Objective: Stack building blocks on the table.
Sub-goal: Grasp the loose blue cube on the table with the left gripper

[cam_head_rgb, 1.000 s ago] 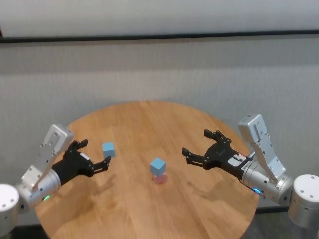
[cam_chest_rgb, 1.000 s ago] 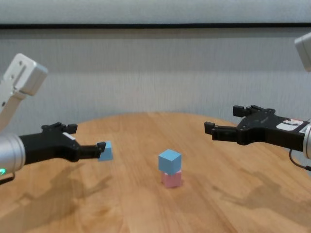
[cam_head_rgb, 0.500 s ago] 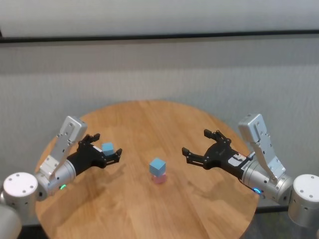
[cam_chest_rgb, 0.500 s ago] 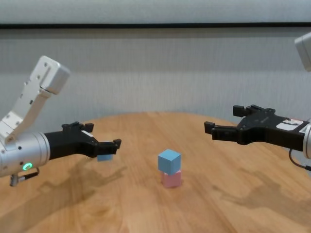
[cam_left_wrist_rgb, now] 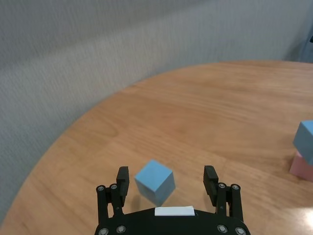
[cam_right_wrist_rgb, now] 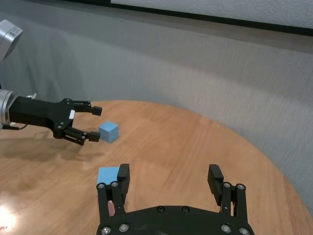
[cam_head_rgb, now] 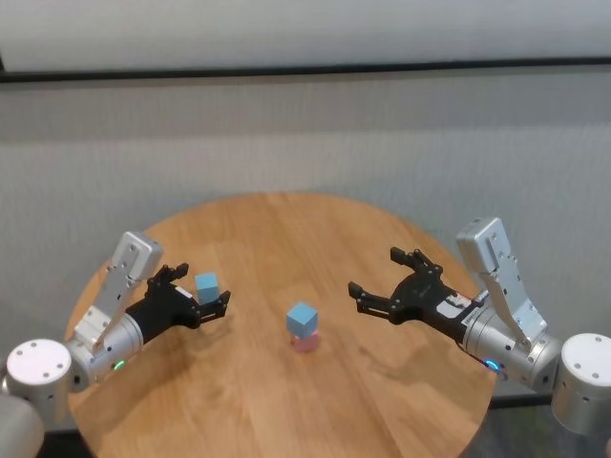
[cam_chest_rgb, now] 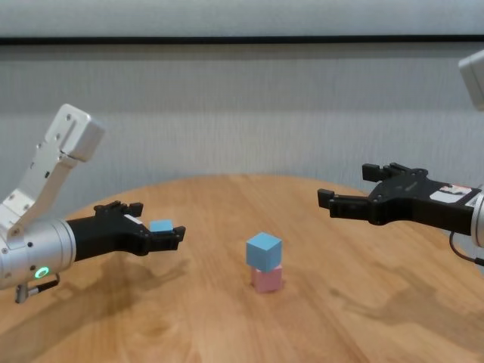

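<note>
Blue-on-pink matte cube stack (cam_head_rgb: 303, 326) sits mid round wood-grain bench (cam_head_rgb: 277, 401). Left pincer (cam_left_wrist_rgb: 165, 180) spread wide around loose light blue cube (cam_left_wrist_rgb: 154, 181) at 9 o'clock, not yet gripping. Next, I'd guess: clench, lift, centre over stack. Right pincer (cam_head_rgb: 382, 281) idle, released, 3 o'clock.

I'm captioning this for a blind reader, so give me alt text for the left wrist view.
The open left gripper straddles a loose light blue block on the round wooden table, fingers clear of its sides. Farther off stands a blue block on a pink block.
</note>
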{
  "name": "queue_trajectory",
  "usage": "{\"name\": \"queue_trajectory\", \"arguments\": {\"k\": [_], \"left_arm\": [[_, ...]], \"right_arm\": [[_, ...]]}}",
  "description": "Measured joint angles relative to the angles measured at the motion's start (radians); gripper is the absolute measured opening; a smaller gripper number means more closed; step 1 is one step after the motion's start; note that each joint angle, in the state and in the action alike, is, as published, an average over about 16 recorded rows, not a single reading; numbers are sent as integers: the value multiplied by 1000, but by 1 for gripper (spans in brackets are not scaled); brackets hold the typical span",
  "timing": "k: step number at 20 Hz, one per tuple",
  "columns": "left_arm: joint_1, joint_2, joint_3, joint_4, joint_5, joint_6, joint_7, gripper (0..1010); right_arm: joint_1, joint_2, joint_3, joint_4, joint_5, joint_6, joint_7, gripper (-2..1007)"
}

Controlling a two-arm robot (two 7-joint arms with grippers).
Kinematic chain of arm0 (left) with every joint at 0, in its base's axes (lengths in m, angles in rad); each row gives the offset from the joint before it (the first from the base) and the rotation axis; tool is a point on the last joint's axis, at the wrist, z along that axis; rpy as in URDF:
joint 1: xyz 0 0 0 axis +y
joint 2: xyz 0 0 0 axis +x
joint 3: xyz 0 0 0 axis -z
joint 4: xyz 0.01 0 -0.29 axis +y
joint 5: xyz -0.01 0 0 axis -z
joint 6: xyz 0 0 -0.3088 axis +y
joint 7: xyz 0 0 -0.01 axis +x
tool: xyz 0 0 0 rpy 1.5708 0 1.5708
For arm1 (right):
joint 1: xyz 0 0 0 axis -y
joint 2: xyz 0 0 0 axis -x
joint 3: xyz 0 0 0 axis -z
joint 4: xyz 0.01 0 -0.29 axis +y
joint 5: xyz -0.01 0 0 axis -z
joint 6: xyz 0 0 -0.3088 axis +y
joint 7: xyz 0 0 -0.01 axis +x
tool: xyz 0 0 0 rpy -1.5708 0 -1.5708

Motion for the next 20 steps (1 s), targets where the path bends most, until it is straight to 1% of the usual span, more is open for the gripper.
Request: {"name": "queue_trajectory", "arguments": {"k": [4,6,8,10,12,20], "left_arm": [[-19,-11,-9,52,4,-24,-4,1000],[-22,-14,-14,63,6,-24,0,1000],[-18,-15,-19,57,9,-12,11,1000],[-8,-14,-23,36,14,9,27,1000],[8,-12,-28,1,19,37,44,1000],[91,5,-43,-178,37,163,110,1000]], "right_arm": [[0,0,0,0,0,0,0,1005],[0,0,0,0,0,0,0,1005],[0,-1,0,1,0,0,0,1005],[1,-1,0,1,0,-1,0,1005],[1,-1,0,1,0,-1,0,1005],[1,-1,0,1,0,-1,0,1005]]}}
